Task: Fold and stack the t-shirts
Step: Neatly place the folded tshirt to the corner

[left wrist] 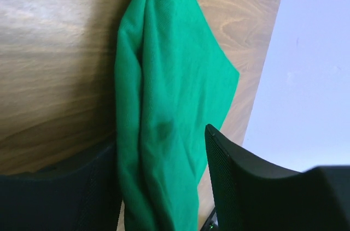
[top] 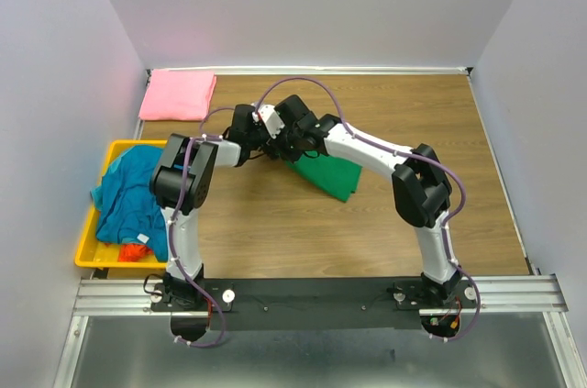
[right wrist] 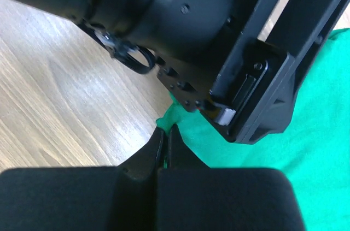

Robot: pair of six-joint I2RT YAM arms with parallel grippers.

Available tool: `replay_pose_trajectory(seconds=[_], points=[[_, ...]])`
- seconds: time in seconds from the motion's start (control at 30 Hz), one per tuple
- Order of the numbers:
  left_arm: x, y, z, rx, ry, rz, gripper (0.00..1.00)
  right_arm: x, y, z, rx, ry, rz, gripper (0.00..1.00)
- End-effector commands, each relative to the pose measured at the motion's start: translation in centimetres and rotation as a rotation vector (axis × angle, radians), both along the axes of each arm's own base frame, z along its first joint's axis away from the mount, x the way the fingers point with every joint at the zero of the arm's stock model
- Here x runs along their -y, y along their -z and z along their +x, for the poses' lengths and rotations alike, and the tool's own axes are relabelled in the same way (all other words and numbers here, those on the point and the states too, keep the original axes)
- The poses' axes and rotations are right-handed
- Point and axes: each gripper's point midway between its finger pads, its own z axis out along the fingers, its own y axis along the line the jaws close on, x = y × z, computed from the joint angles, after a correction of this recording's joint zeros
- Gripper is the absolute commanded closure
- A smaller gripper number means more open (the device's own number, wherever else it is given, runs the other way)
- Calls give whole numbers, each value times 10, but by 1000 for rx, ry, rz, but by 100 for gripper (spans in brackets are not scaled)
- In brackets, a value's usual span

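Observation:
The bright green t-shirt (top: 330,175) lies partly folded at mid-table, with both grippers meeting at its left end. My left gripper (top: 261,148) (left wrist: 161,138) stands open, a bunched length of the green t-shirt (left wrist: 169,67) running between its fingers; a sliver of wood shows beside the right finger (left wrist: 229,176). My right gripper (top: 286,145) (right wrist: 168,130) is shut, pinching a small tuft at the edge of the green t-shirt (right wrist: 317,149). A folded pink t-shirt (top: 177,94) lies at the far left corner. A teal-blue t-shirt (top: 138,191) is crumpled over an orange-red one (top: 136,251).
The yellow bin (top: 92,255) holding the teal and orange-red shirts sits at the table's left edge. Grey walls close the table on three sides. The left arm's wrist (right wrist: 180,7) hangs close over my right gripper. Bare wood lies right of the green shirt.

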Motion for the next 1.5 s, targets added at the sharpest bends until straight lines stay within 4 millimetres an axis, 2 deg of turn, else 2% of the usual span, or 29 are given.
replay_pose_trajectory(seconds=[0.0,0.13,0.23,0.27,0.37,0.4,0.47,0.5,0.57,0.6,0.63,0.67,0.7,0.77,0.8,0.83,0.9,1.0,1.03,1.1,1.17,1.2,1.3,1.47], points=[[4,-2,19,48,-49,6,39,-10,-10,12,28,21,38,99],[8,5,22,51,-32,11,41,-11,-10,9,19,16,44,99],[13,8,22,48,-19,8,47,-11,-9,8,11,15,47,99],[14,8,23,50,-20,7,59,-12,-10,7,9,15,51,99],[16,8,25,67,-6,6,79,-13,-12,7,4,16,58,100],[16,9,26,75,-2,12,91,-11,-13,8,12,27,55,97],[14,4,32,118,11,41,100,-6,-12,10,20,46,41,89],[9,2,38,119,-5,78,100,-2,-19,12,36,62,42,78],[2,1,46,167,11,154,100,8,-20,14,33,83,35,50],[-4,5,46,153,13,196,100,13,-23,15,42,92,33,22],[-9,-2,57,183,-4,238,100,20,-32,18,55,107,41,7],[-14,-1,61,221,19,300,100,27,-32,17,57,107,34,0],[-20,-5,68,232,12,343,100,35,-43,20,71,121,46,0],[-28,-15,80,286,29,441,100,48,-50,25,81,147,51,0],[-29,-10,76,262,36,449,100,50,-56,23,88,146,57,0],[-34,-21,88,320,37,506,100,57,-62,27,97,160,63,0],[-45,-31,99,367,51,605,100,73,-78,32,125,188,73,0],[-61,-35,108,376,49,696,100,93,-97,37,163,225,80,0],[-65,-47,117,414,51,740,100,104,-96,39,160,243,71,0],[-77,-58,126,432,45,784,100,121,-101,38,171,259,57,0],[-88,-60,131,453,87,844,100,133,-106,36,181,266,51,0],[-92,-72,140,483,85,859,100,143,-106,38,178,284,45,0],[-106,-83,149,532,132,906,100,165,-102,38,186,328,7,0],[-149,-119,165,616,142,951,100,188,-111,34,218,356,-13,0]])
